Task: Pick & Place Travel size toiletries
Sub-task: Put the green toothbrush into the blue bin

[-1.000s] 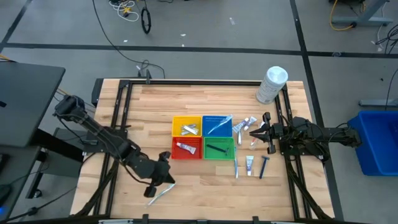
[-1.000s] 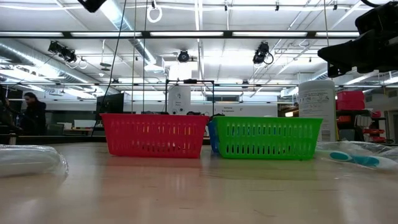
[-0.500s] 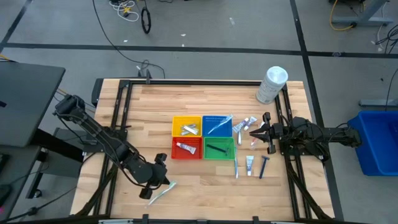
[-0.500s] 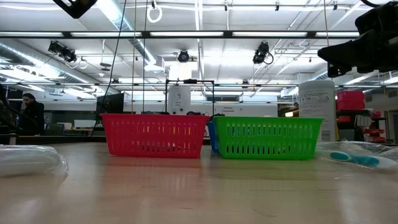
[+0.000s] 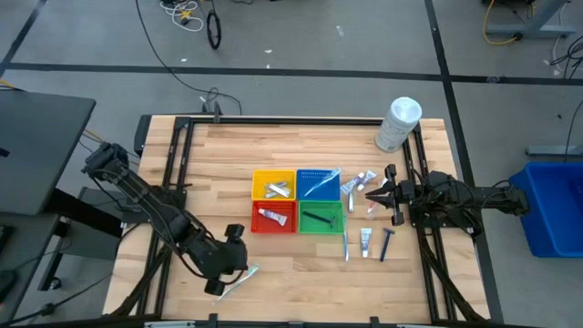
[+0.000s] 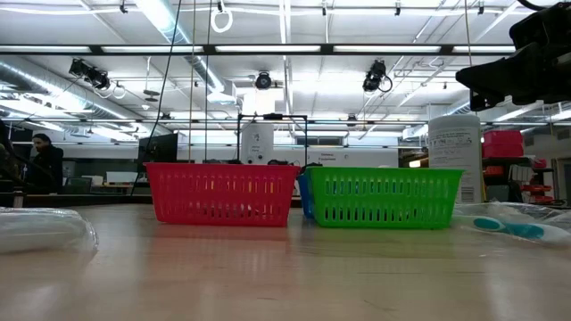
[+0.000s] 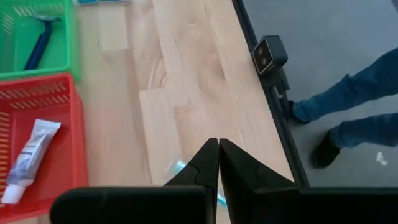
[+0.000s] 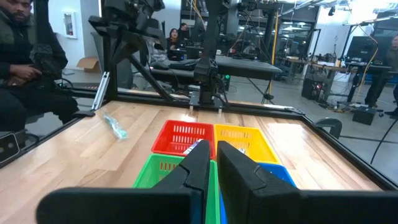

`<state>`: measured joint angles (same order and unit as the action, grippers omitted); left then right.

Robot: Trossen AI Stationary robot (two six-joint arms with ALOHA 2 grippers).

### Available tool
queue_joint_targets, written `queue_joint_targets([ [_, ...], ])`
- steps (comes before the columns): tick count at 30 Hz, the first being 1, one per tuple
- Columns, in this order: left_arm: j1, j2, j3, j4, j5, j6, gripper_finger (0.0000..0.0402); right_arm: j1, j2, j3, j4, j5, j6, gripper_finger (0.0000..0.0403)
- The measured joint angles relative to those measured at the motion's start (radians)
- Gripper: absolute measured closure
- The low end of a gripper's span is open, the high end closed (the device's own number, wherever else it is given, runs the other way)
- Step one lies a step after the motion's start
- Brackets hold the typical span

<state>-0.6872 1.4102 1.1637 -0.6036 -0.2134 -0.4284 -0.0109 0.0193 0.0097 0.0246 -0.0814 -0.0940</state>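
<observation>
Hovering well above the front left of the light wooden desk (image 5: 228, 164), our left claw (image 5: 239, 264) is staying pressed shut and holding nothing. A pale wrapped toothbrush (image 5: 238, 279) is lying on the desk under it. Our right claw (image 5: 375, 192) is waiting shut at the right side, near loose small tubes (image 5: 365, 240) and a dark blue razor (image 5: 386, 243). A white tube (image 7: 28, 159) is lying in the red plastic basket (image 5: 273, 217).
</observation>
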Motion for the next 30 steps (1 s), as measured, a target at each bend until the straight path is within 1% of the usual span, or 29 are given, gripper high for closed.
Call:
queue_joint_targets([
  [6,0.000,0.054,0.074,-0.036,0.000,0.022,0.0385,0.000,0.000,0.000,0.000,0.000,0.000,0.0362],
  [10,0.000,0.067,0.081,-0.045,0.006,0.009,0.0385,0.000,0.000,0.000,0.000,0.000,0.000,0.0362],
  [18,0.003,0.072,0.077,-0.122,0.009,-0.199,0.0385,0.000,0.000,0.000,0.000,0.000,0.000,0.0361],
  [21,0.004,0.090,0.075,-0.175,0.035,-0.279,0.0385,0.000,0.000,0.000,0.000,0.000,0.000,0.0362],
  [26,0.018,0.113,0.075,-0.235,0.114,-0.405,0.0385,0.000,0.000,0.000,0.001,0.000,0.000,0.0362],
  [30,0.021,0.114,0.075,-0.245,0.126,-0.477,0.0384,0.000,0.000,0.000,0.001,0.000,0.000,0.0362],
])
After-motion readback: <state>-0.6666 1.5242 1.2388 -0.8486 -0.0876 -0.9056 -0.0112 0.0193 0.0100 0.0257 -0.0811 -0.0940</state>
